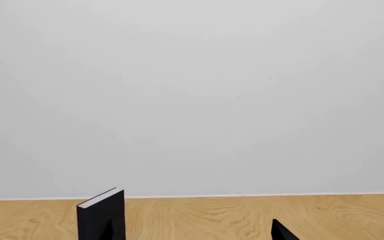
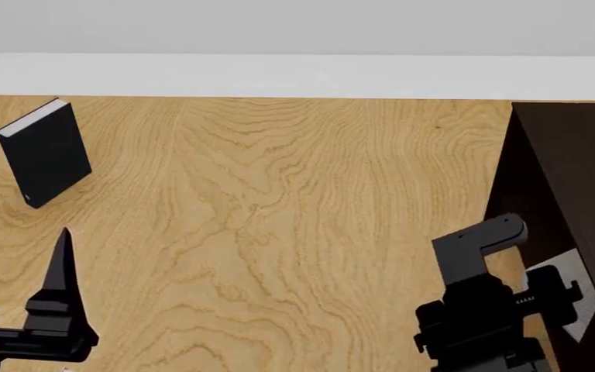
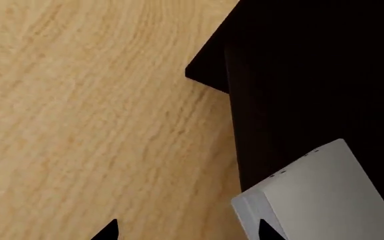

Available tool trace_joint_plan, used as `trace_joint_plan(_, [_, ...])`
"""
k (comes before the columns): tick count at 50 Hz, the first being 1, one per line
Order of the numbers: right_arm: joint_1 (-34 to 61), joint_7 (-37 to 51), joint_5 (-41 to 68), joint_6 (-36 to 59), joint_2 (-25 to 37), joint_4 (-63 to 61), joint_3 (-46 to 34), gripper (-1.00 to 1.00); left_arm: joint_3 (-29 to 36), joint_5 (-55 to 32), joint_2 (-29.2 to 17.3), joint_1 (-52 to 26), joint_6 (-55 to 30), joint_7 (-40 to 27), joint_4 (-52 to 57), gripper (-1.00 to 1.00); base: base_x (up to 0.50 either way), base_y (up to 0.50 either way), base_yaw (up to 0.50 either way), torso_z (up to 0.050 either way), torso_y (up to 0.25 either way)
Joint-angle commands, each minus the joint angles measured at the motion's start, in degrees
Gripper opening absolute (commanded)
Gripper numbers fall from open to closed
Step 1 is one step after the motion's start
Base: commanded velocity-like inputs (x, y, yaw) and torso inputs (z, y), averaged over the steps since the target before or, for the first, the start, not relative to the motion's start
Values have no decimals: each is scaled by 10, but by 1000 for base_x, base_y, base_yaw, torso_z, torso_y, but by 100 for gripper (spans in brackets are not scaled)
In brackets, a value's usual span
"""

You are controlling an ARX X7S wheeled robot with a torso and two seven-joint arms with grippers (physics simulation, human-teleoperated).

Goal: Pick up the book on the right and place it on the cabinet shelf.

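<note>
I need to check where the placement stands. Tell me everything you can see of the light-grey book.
The light-grey book is a thick, plain hardcover with a matte cover and a paler edge band at its corner. It shows only partly, tilted against the very dark cabinet. In the head view it sits by the right gripper, which is open and does not hold it.

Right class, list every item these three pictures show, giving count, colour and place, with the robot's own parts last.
Black hardcover book: one, standing upright, far left of the floor.
Light-grey hardcover book: one, white page edges, against the cabinet at the right arm.
Dark brown wooden cabinet: one, right side.
Light wooden floor: tan, throughout.
White wall: behind.
Left gripper: black, lower left, empty.
Right gripper: black, lower right, jaws at the grey book.
</note>
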Motion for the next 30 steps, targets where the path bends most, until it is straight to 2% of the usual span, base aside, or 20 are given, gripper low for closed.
trace_joint_plan(1, [-2,-15,-14,-13,-8,-1,-5,100,-1,-2,-2,1,1,-1,3,100,0,0,0,0,0])
trace_joint_plan(13, [-9,-28,-13,-13,-9,-23,-7,100,0,-4,-3,2,0,-3,8,100,0,0,0,0,0])
trace_joint_plan(30, [-121,-32,7,177,55,-419,7,100,5,-5,-3,-1,1,-4,10,100,0,0,0,0,0])
